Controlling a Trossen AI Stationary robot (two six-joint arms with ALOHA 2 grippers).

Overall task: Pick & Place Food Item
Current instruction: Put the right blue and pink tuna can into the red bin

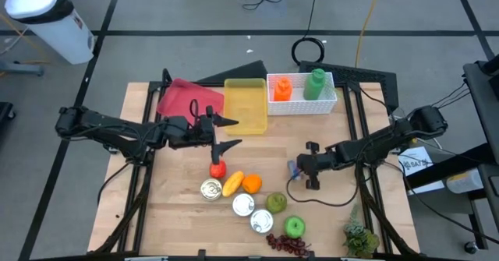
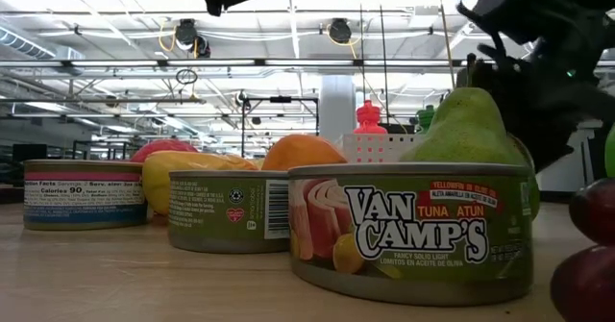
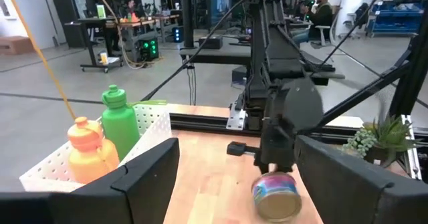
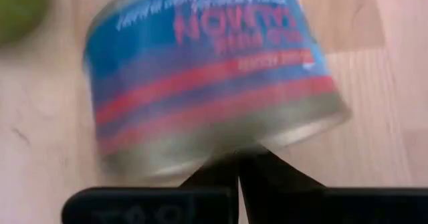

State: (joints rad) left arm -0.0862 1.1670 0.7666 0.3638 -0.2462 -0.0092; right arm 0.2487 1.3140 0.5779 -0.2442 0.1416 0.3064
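1. The left claw (image 1: 224, 133) hovers over the wooden counter (image 1: 171, 175), just in front of the yellow tray (image 1: 246, 105) and the red cloth (image 1: 183, 97); its 2 fingers are spread wide apart and nothing sits between them.
2. Just below that claw in the high view lies a red tomato-like item (image 1: 217, 168), apart from the fingers.
3. The right claw (image 1: 311, 166) is low over the counter to the right of centre, its fingers pressed together — they grip nothing.
4. A blue-and-red can (image 4: 210, 73) lies right at the tips of the right claw; the right wrist view shows it tilted on the wood, and whether the tips touch it cannot be told.
5. The same can (image 3: 277, 196) shows in the left wrist view, beneath the right arm's claw.
6. Near the front of the counter sit the other foods: 3 cans (image 1: 211, 189), a yellow item (image 1: 232, 184), an orange (image 1: 252, 183), a pear (image 1: 276, 202), a green apple (image 1: 295, 227) and dark grapes (image 1: 287, 245).
7. A white basket (image 1: 327, 104) at the back holds an orange bottle (image 1: 282, 88) and a green bottle (image 1: 315, 83).
8. A small plant (image 1: 359, 236) stands at the front right corner.
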